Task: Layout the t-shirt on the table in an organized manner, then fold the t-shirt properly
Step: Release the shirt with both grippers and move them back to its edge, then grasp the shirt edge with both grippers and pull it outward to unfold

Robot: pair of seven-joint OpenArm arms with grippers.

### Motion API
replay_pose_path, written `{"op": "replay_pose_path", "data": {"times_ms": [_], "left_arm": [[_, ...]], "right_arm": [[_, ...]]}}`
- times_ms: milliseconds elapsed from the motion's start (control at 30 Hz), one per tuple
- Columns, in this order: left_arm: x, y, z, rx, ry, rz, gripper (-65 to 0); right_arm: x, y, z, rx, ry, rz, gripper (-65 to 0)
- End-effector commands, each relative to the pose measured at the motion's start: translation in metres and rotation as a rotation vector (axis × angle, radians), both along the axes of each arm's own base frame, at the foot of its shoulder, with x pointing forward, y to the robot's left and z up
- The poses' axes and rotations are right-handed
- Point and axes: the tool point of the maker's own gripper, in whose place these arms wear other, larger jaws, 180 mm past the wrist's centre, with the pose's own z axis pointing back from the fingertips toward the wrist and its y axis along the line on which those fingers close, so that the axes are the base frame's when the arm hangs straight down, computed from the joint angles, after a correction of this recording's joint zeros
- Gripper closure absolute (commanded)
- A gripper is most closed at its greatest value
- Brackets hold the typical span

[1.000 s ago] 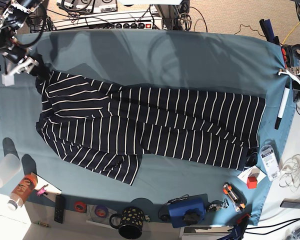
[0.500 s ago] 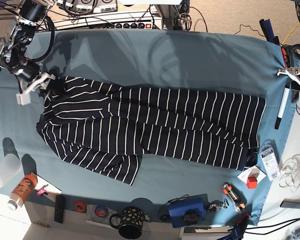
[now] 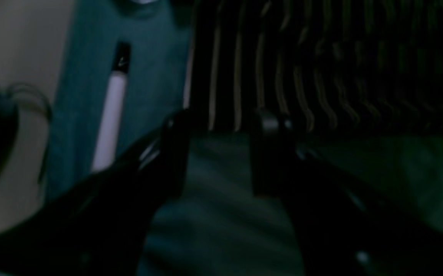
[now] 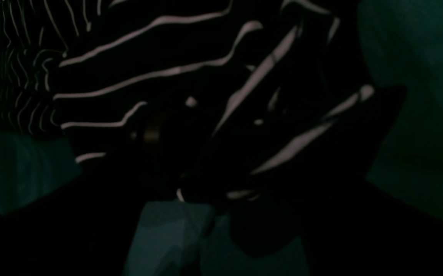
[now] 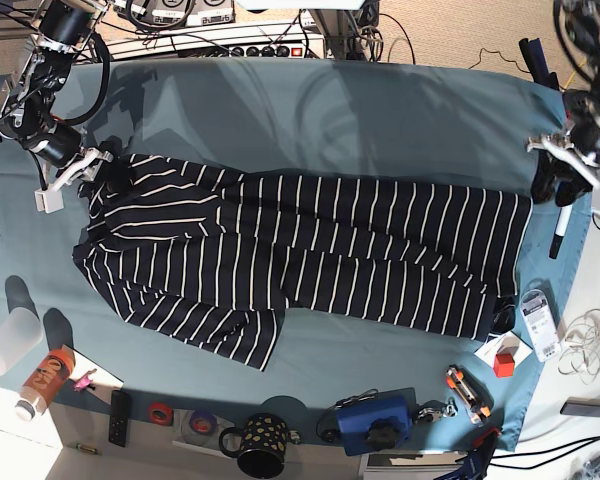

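Judging by the t-shirt [image 5: 300, 250], puts the laying-out stage as still under way: finds it stretched lengthwise across the middle of the desk [image 5: 330, 110], creased and overlapping itself, with one sleeve-like flap angled toward the near edge and small rumples at the corner by the right hand [image 5: 68, 172]. Sees no fold made yet, so leaves the whole folding part to do.

Shows the right hand spread wide at that far corner of the garment, with striped cloth filling its wrist view; cannot tell whether any fabric sits between the fingers. Shows the left hand [image 3: 221, 153] with fingers parted and nothing between them, hovering over bare teal cloth just beyond the hem at the opposite end, close to a marker pen [image 5: 562, 222] lying by the desk's edge.

Offers plenty of open teal surface along the far side for folding toward. Looks tighter along the near edge, crowded with a mug [image 5: 260, 445], a cup [image 5: 10, 340], a bottle [image 5: 45, 380] and small tools. Warrants care at the hem end, where the pen and desk edge sit just beside the left hand.
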Motion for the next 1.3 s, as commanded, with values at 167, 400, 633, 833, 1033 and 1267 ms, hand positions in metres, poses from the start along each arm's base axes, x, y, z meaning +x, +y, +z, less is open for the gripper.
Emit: {"op": "replay_pose_path", "data": {"times_ms": [167,400,633,833,1033,1267], "left_arm": [[0.033,0.017,-0.01,-0.092,-0.011,0.041,-26.7],[0.05,0.023,-0.053,-0.227,0.122,0.062,-26.7],[0.056,0.009,-0.084,-0.213,0.23,0.005,-26.7],[0.056,-0.009,-0.094,-0.208,0.277,-0.025,-26.3],[0.048,-0.012,-0.103,-0.22,0.358,-0.006,0.0],[0.035,-0.014,-0.108,-0.238,0.454,-0.008,0.0]], "right_arm": [[0.004,-0.006,0.008,-0.026,-0.016,0.005,-34.1],[0.004,-0.007,0.008,-0.03,-0.013,0.006,-34.1],[0.003,-0.009,0.006,-0.043,-0.005,0.006,-34.1],[0.003,-0.009,0.006,-0.044,-0.005,0.006,-30.7],[0.002,-0.021,0.012,-0.05,-0.017,-0.029,0.0],[-0.012,-0.057,0.023,-0.063,-0.019,-0.138,0.0]]}}
